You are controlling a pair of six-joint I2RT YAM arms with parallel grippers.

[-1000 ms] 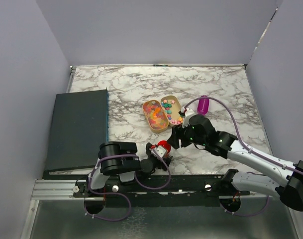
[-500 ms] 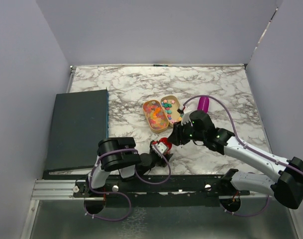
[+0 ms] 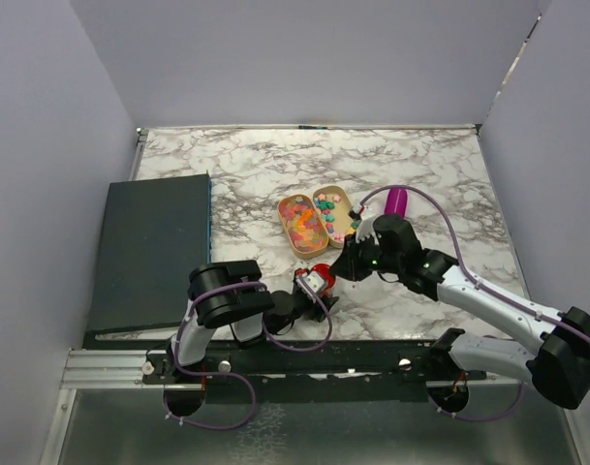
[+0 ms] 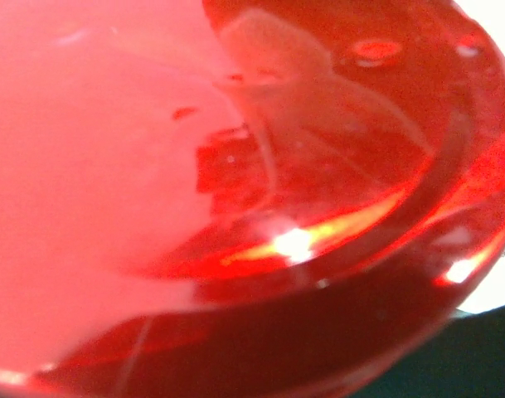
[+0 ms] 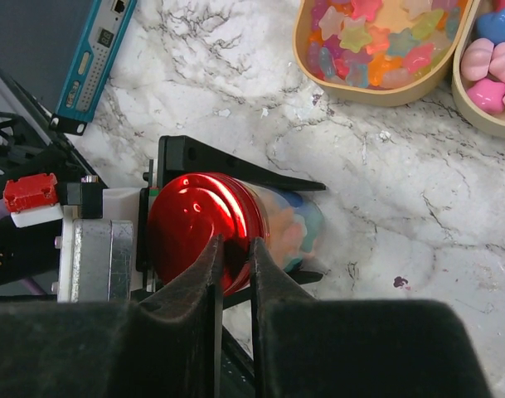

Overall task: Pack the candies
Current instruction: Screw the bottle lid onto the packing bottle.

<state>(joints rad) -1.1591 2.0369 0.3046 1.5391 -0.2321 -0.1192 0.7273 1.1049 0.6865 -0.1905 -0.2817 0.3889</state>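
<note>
A clear jar (image 5: 295,225) with a shiny red lid (image 5: 194,222) stands upright near the table's front edge, pastel candies showing through its wall. My left gripper (image 5: 317,232) is shut on the jar body, one black finger on either side of it. My right gripper (image 5: 234,249) pinches the lid's rim between its nearly closed fingers. More candies (image 5: 376,33) fill two tan oval trays (image 3: 302,225) just behind. In the left wrist view the red lid (image 4: 318,166) fills the frame and hides the fingers. From above, the lid (image 3: 320,273) sits between both grippers.
A purple scoop (image 3: 395,201) lies right of the trays, behind my right arm. A dark box (image 3: 149,250) with a blue edge (image 5: 94,50) covers the table's left side. The second tray (image 5: 478,116) holds pink and blue sweets.
My right gripper has come down to the lid and closed its fingers onto the rim. The left gripper has tightened on the jar and drawn it slightly back.
</note>
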